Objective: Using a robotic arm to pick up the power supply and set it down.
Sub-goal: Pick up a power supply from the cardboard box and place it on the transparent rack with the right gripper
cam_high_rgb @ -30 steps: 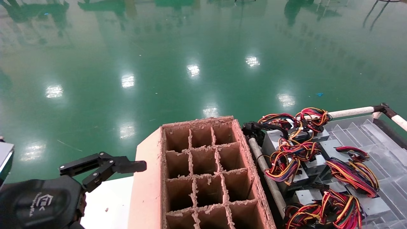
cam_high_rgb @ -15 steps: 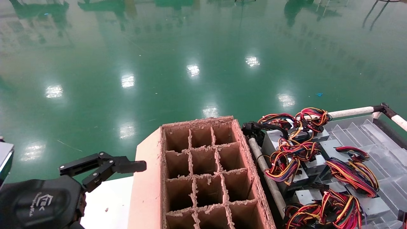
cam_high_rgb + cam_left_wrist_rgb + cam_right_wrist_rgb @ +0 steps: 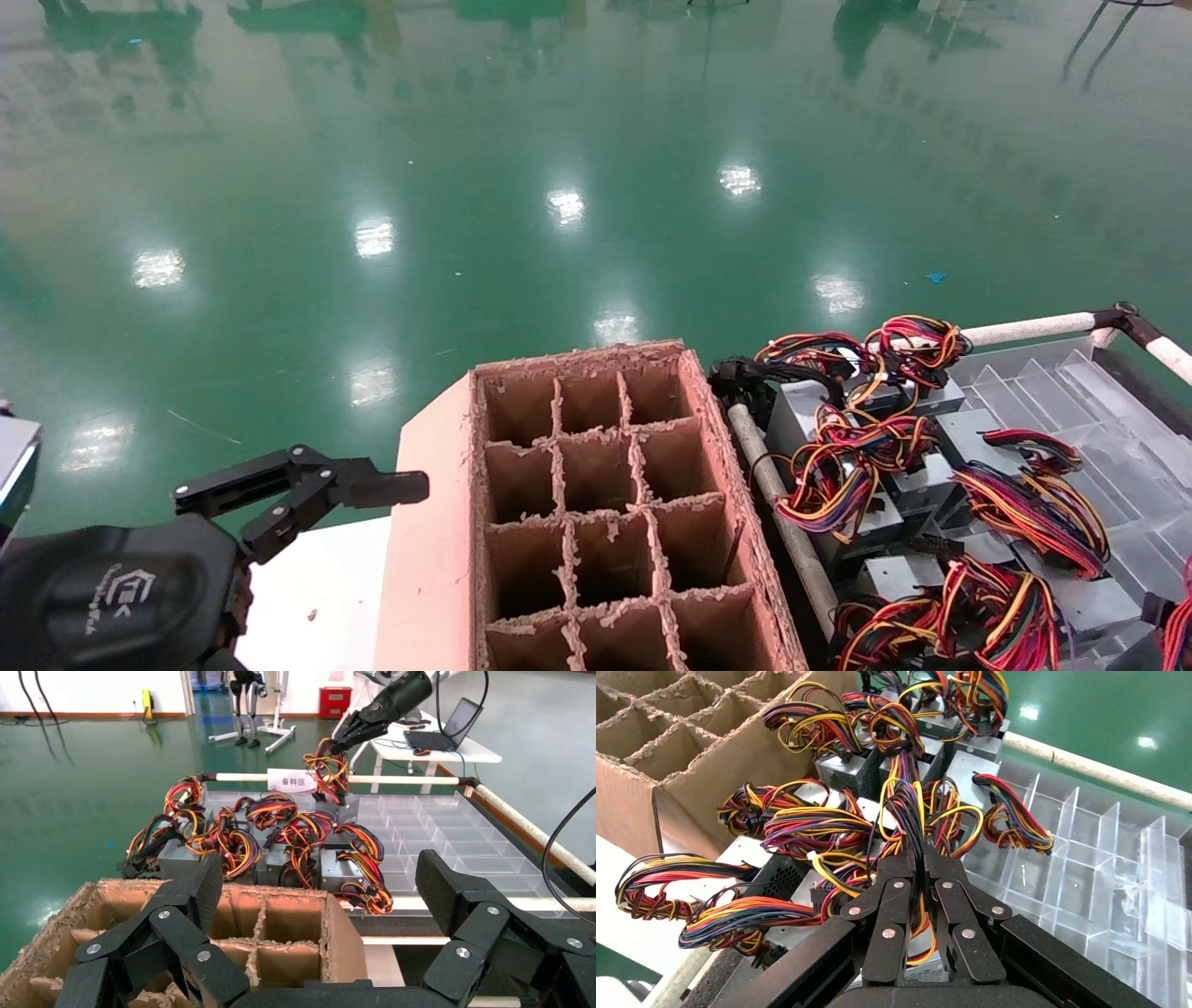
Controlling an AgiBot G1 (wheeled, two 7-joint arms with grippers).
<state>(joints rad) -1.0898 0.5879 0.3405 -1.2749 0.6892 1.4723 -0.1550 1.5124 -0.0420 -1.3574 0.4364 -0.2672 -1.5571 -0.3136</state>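
Clamped in the black two-finger right gripper (image 3: 916,864): the yellow, orange, red and black wire bundle (image 3: 909,822) of a small grey metal power supply (image 3: 337,808), lifted clear above the clear plastic divider tray (image 3: 450,822), at about one o'clock from the brown cardboard cell box (image 3: 596,503) in the left wrist view. Barely visible at five o'clock in the head view. Parked at eight o'clock beside the box: the black left gripper (image 3: 320,896), jaws spread wide, empty. More grey wired supplies (image 3: 857,485) crowded in the tray.
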